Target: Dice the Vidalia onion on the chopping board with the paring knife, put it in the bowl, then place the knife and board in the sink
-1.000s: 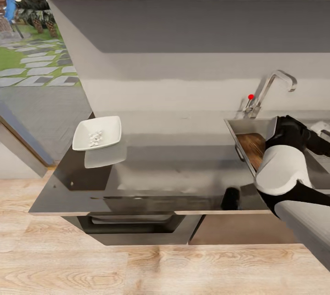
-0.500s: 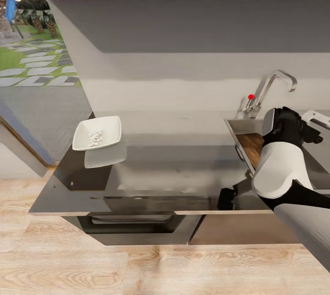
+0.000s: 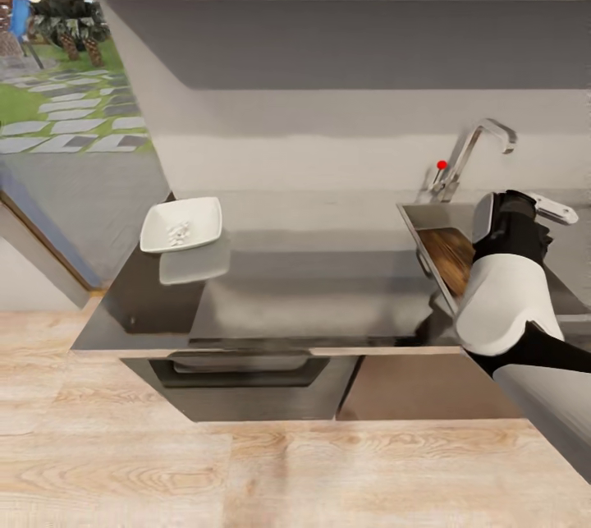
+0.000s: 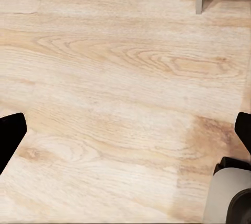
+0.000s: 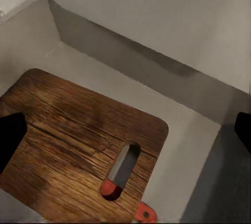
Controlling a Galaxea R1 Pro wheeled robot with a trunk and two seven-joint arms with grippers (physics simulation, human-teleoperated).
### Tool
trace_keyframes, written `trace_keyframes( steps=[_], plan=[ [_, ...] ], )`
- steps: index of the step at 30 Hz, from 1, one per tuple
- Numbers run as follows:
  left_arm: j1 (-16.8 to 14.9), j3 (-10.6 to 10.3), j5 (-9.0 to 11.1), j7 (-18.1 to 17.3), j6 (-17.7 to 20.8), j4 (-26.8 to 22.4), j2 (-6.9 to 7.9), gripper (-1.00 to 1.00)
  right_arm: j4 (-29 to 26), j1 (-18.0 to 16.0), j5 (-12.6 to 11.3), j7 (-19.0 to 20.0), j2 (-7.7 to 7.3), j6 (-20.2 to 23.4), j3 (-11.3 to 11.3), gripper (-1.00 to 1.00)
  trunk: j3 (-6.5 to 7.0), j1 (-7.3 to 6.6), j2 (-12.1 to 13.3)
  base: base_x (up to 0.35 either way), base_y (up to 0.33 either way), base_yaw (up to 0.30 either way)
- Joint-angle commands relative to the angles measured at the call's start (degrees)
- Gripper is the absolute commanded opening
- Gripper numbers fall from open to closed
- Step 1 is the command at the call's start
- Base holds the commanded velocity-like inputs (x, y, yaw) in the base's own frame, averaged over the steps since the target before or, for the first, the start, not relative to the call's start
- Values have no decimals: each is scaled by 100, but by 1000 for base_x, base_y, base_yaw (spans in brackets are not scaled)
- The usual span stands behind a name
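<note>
The chopping board (image 5: 78, 145) lies flat in the sink (image 5: 183, 145) with the paring knife's (image 5: 144, 212) red handle poking from beneath its slot, so the right gripper (image 5: 125, 130) hangs above, jaws spread wide and empty, apparently finished placing.

Chopping board (image 5: 73, 145) grainy wood, sink (image 5: 157, 41) matt steel, countertop (image 3: 328, 282) glossy

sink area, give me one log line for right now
brown wooden chopping board: lying in steel sink | red-handled paring knife: under board | white bowl: diced onion inside | right claw: open, empty
</note>
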Motion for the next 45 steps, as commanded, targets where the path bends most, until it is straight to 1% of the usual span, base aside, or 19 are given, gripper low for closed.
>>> trace_keyframes(
  steps=[1, 3, 10, 13, 15, 16, 17, 19, 20, 21, 22, 24, 27, 31, 35, 36, 39, 42, 45],
  plan=[
    [-8, 42, -5, -23, -32, 20, 3, 100, -6, -5, 51, 88, 3, 59, 54, 100, -5, -3, -5, -330, 0, 0],
    [-8, 42, -5, -23, -33, 21, 2, 100, -6, -2, 55, 221, -7, 83, 198, 100, -5, -3, -5, -332, 0, 0],
    [-8, 42, -4, -23, -31, 22, 2, 100, -6, -3, 57, 649, -18, 104, 402, 100, -5, -3, -5, -333, 14, 0],
    [-8, 42, -5, -23, -30, 23, 1, 100, -6, 1, 57, 909, -44, 112, 696, 100, -5, -3, -5, -333, 87, 0],
    [-8, 42, -5, -23, -30, 23, 1, 100, -6, 0, 54, 1220, -100, 148, 910, 100, -5, -3, -5, -329, 112, 0],
    [-8, 42, -5, -23, -30, 23, 3, 100, -6, -1, 55, 1431, -136, 204, 994, 100, -5, -3, -5, -327, 119, 0],
    [-8, 42, -5, -23, -30, 23, 3, 100, -11, -3, 56, 2037, -232, 417, 1125, 100, -5, -3, -5, -326, 123, 0],
    [-8, 42, -5, -23, -30, 23, 2, 100, -13, -1, 57, 2543, -318, 515, 1176, 100, -5, -3, -5, -326, 124, 0],
    [-8, 42, -5, -24, -30, 23, 1, 100, -14, 0, 57, 2925, -380, 550, 1243, 100, -5, -3, -5, -326, 125, 0],
    [-8, 42, -5, -24, -30, 23, 1, 100, -14, 1, 57, 3172, -421, 563, 1315, 100, -5, -3, -5, -326, 126, 0],
    [-8, 42, -5, -23, -30, 23, 3, 100, -15, 1, 57, 3666, -544, 577, 1486, 100, -5, -3, -5, -325, 126, 0],
    [-8, 42, -5, -25, -30, 23, 2, 100, -15, 2, 57, 4043, -653, 585, 1609, 100, -5, -3, -5, -325, 126, 0],
    [-8, 42, -5, -23, -30, 23, 1, 100, -15, 2, 57, 4790, -885, 592, 1789, 100, -5, -3, -5, -325, 126, 0],
    [-8, 42, -5, -26, -30, 23, 1, 100, -15, 2, 57, 5416, -1060, 599, 1880, 100, -5, -3, -5, -326, 126, 0],
    [-8, 42, -5, -28, -30, 23, 1, 100, -15, 2, 101, 5846, -1134, 603, 2042, 100, -5, -3, -5, -326, 126, 0],
    [-8, 42, -4, -25, -30, 23, 3, 100, -15, 2, 318, 5947, -1200, 600, 2125, 100, -5, -3, -5, -325, 128, 0],
    [-8, 42, -5, -24, -30, 23, 2, 100, -10, 6, 532, 5978, -1223, 597, 2150, 100, -5, -3, -5, -325, 128, 0],
    [-8, 42, -5, -25, -30, 23, 1, 100, 5, 19, 653, 6066, -1230, 596, 2167, 100, -5, -3, -5, -325, 128, 0],
    [-8, 42, -5, -24, -30, 23, 1, 100, 46, 28, 763, 6375, -1231, 595, 2176, 100, -5, -3, -5, -325, 128, 0]
  ],
)
